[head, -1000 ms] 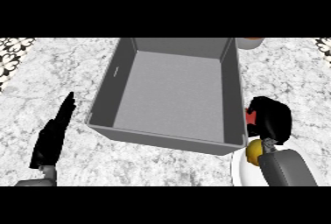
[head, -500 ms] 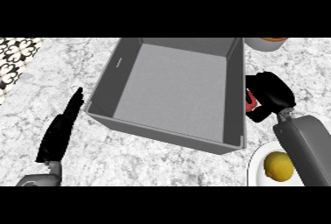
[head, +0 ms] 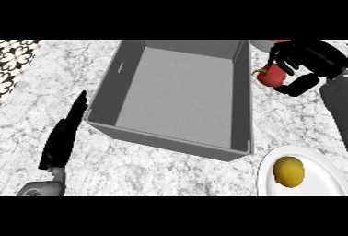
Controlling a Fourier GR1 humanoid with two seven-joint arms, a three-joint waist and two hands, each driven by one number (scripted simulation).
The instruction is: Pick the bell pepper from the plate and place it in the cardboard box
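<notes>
Raised off the plate (head: 326, 182), the bell pepper (head: 269, 77) is gripped by the right hand (head: 306, 62) beside the cardboard box (head: 178, 99); the left hand (head: 65, 136) is held flat, fingers straight; placement remains.

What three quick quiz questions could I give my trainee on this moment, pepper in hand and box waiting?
1. True or false: the red pepper already lies inside the grey box.
2. Which hand holds the pepper? A) the left hand B) the right hand C) neither
3. Fill in: the white plate at the lower right carries a yellow ______.

Key
1. False: the pepper is held beside the box's right wall, outside it.
2. B: the right hand curls round it; the left hand rests open, left of the box.
3. Lemon.
</notes>
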